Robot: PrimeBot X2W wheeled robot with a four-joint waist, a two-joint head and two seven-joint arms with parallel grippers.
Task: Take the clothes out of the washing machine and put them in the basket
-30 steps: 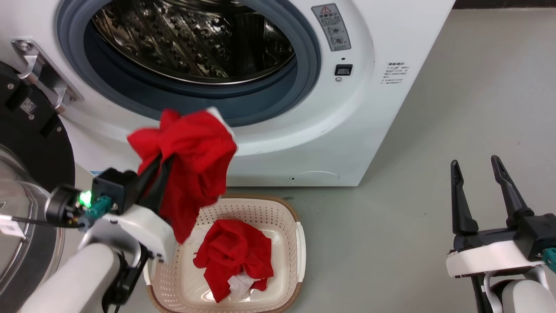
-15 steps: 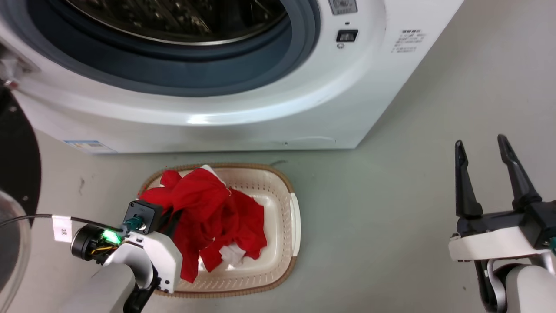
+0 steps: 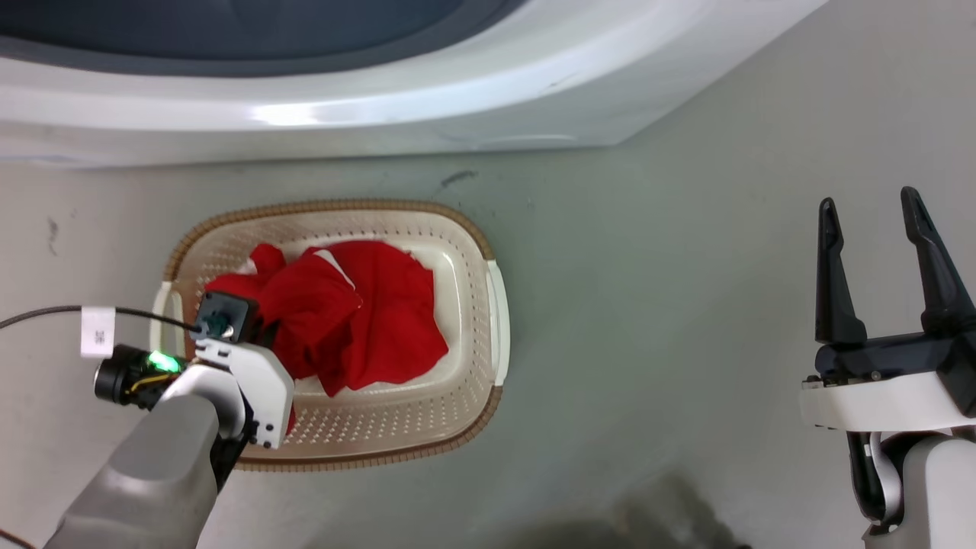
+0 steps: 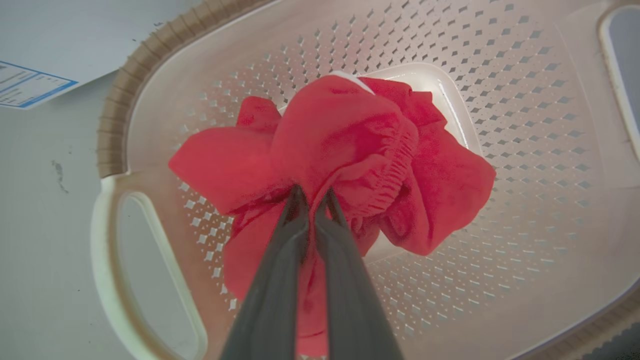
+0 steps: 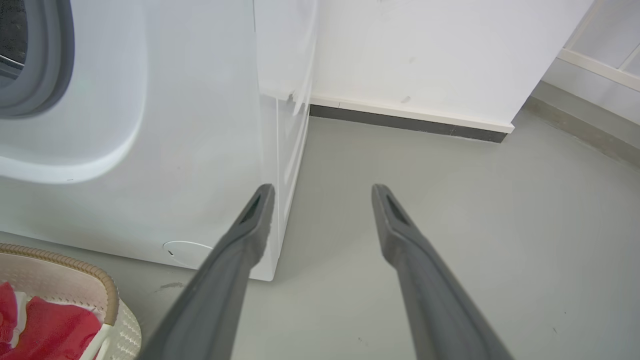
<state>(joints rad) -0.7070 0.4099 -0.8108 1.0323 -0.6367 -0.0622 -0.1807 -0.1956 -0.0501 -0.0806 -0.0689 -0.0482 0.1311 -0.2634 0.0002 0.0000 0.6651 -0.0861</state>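
The left hand (image 4: 311,195), clenched on a fold of the red clothes (image 4: 350,135) low inside the basket (image 4: 525,100) just in front of the washing machine (image 3: 366,114), should let go fully, then rise straight so nothing snags, while the right hand (image 3: 875,229) idles spread apart.

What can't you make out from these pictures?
Inside of the washing machine: cut off by the head view's top edge and the right wrist view's left edge; leftover laundry can't be judged.
Tips of the left fingers: head view, hidden by the wrist housing and clothes.
Floor of the basket beneath the clothes: covered.
Text on the blue-edged label: left wrist view, cut off, too small.
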